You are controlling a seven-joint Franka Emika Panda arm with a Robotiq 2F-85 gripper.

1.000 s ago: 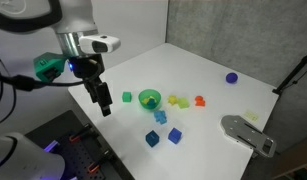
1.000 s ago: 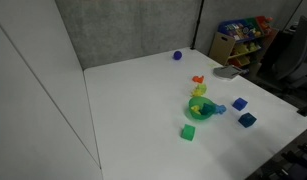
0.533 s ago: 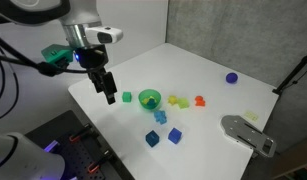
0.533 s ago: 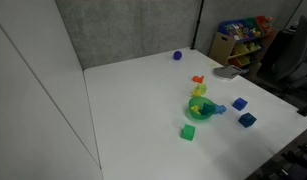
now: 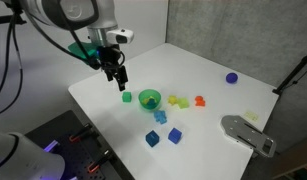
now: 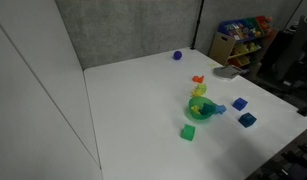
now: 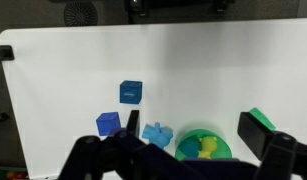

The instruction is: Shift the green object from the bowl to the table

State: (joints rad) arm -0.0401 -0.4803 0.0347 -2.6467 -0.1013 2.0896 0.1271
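The bright green bowl (image 5: 149, 98) stands on the white table (image 5: 193, 65); it also shows in an exterior view (image 6: 200, 110) and the wrist view (image 7: 221, 142). In the wrist view the dark teal-green block (image 7: 188, 148) lies inside it beside a yellow piece (image 7: 208, 146). My gripper (image 5: 120, 80) is open and empty. It hangs above the table, just to the side of the bowl and high over the table's near side. In the wrist view the open fingers (image 7: 194, 122) straddle the bowl from above.
Blue cubes (image 5: 174, 135) (image 5: 153, 139) and a light blue piece (image 7: 156, 133) lie near the bowl. Yellow-green pieces (image 5: 178, 100) and an orange piece (image 5: 200, 100) lie beyond it. A purple ball (image 5: 232, 77) sits far back. A grey device (image 5: 248, 133) lies at the table edge.
My gripper has moved from beyond the table's edge in over the table, towards the bowl and the bright green cube. The objects have not moved.
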